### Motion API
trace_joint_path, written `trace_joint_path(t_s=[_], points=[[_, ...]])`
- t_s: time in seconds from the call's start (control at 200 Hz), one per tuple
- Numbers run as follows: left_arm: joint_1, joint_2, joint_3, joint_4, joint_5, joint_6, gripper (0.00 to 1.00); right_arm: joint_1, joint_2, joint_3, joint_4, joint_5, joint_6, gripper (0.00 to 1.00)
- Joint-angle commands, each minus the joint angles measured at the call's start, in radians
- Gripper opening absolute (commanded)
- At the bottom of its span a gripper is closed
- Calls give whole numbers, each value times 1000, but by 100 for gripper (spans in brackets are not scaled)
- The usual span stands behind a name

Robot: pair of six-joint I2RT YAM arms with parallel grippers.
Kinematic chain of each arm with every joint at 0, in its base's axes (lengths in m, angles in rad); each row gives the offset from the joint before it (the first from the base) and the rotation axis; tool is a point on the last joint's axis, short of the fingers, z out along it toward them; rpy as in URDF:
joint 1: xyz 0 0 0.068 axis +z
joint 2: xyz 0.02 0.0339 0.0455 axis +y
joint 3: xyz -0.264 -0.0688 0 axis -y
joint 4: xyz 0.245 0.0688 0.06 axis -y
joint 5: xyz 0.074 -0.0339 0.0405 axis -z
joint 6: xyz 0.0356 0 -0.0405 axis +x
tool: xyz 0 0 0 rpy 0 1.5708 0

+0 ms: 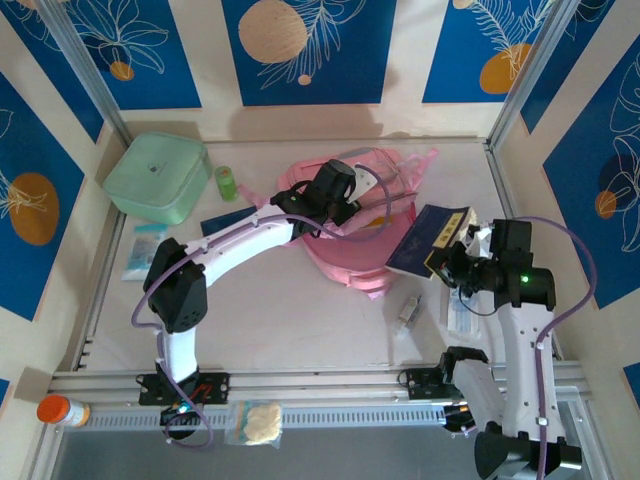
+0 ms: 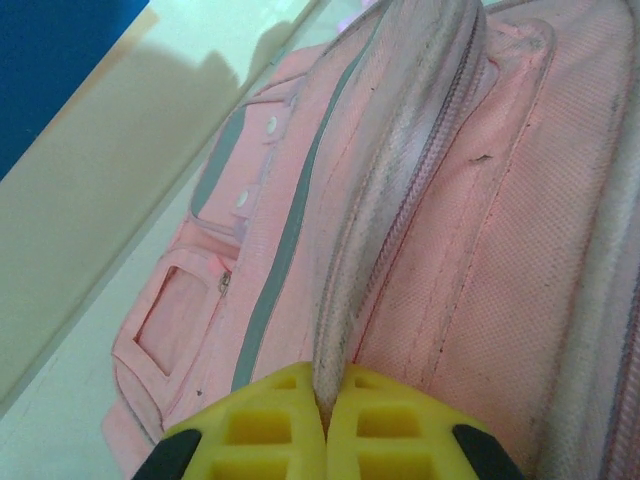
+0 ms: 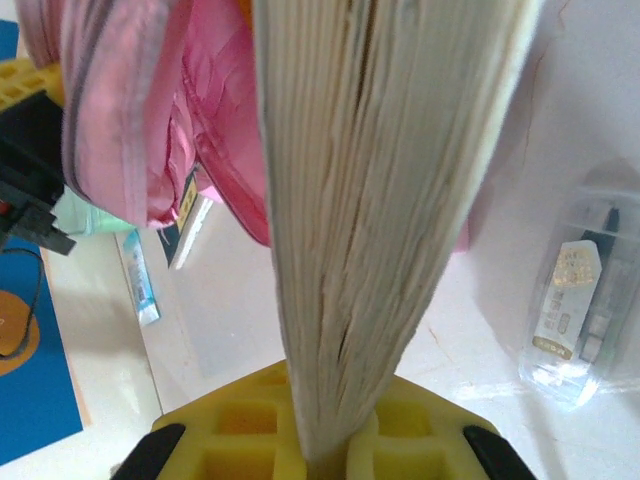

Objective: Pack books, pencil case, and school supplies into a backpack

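Your left claw (image 2: 325,405) is pinched shut on the zipper edge of the backpack (image 1: 345,262). At the backpack's right edge, your right claw (image 3: 325,445) clamps a navy book (image 1: 432,238) by its pages. The clear-grey piece (image 1: 407,312) lies just nearer you than the backpack.

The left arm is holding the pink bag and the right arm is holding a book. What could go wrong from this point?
1. The left gripper pinches only a thin zipper flap of the backpack; the soft fabric may slip out and the bag could sag.
2. The right gripper clamps the navy book by one narrow end, so the book may tilt or fan open.
3. The small clear piece lies on the table near the book and might get knocked.
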Motion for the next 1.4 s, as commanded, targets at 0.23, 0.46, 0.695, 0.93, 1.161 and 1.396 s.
trace_joint_path(t_s=[0.23,0.46,0.695,0.93,1.161,1.396], points=[[7,-104,34,46,-39,-41,0,160,198,-153,497,-230,113,0],[10,-126,17,54,-48,-36,0,184,472,-167,843,-313,141,0],[16,-126,21,53,-66,-43,0,234,684,-112,928,-231,99,0],[23,-123,29,54,-32,-50,0,230,853,-11,849,-151,5,22],[24,-129,20,55,-15,-60,0,198,754,-58,719,-15,-1,42],[24,-141,14,56,1,-65,0,285,616,-137,647,61,74,36]])
